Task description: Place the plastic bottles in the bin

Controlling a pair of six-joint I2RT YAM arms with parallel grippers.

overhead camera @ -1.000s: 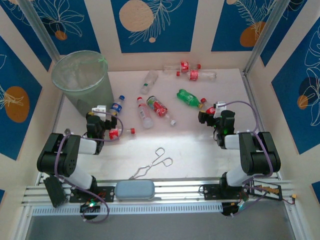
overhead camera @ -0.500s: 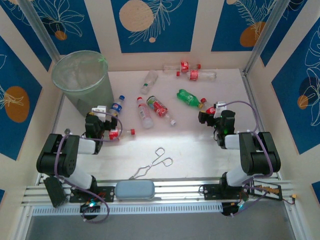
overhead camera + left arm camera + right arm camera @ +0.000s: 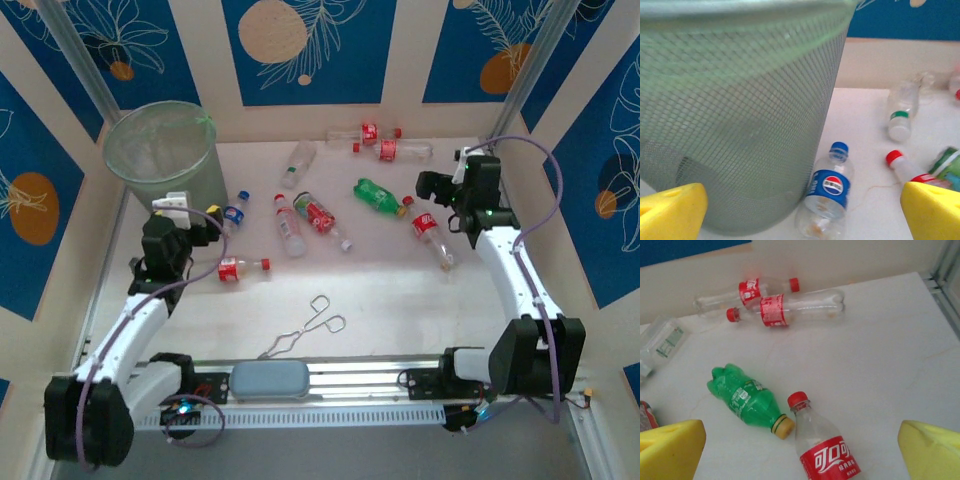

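Plastic bottles (image 3: 288, 225): nine counted in the top view, all lying on their sides on the white table (image 3: 380, 290), outside the bin (image 3: 190, 185). The bin stands upright at the table's far left corner.

Top view, layout:
- blue-labelled bottle (image 3: 234, 212) just beside the bin's base
- red-labelled bottle (image 3: 240, 267) nearer the arms
- two more bottles side by side mid-table
- clear green-banded bottle (image 3: 298, 160) further back
- green bottle (image 3: 378, 195) right of centre, red-capped bottle (image 3: 432, 232) just beside it
- far pair (image 3: 385, 143) of red-labelled bottles close to the back wall
- metal tongs (image 3: 305, 328) and grey-blue pad (image 3: 270, 380) toward the near edge, well apart from the bottles

Left tool (image 3: 197, 210): beside the bin, near the blue-labelled bottle. The left wrist view adds detail.
- Its yellow left pads (image 3: 670, 212) sit in the two lower corners, spread wide, with nothing pinched between them.
- The bin wall resolves into a fine mesh pattern.
- The blue-labelled bottle points its blue cap away from the camera and lies close against the bin's foot. Cannot tell whether they touch.

Right tool (image 3: 432, 188): over the table near the green bottle. The right wrist view adds detail.
- Its yellow right pads (image 3: 670, 450) are spread wide and hold nothing.
- The green bottle's yellow cap lies just beside the red cap of the red-capped bottle.
- That bottle's red label carries white characters.
- The far pair lies parallel, caps at opposite ends.
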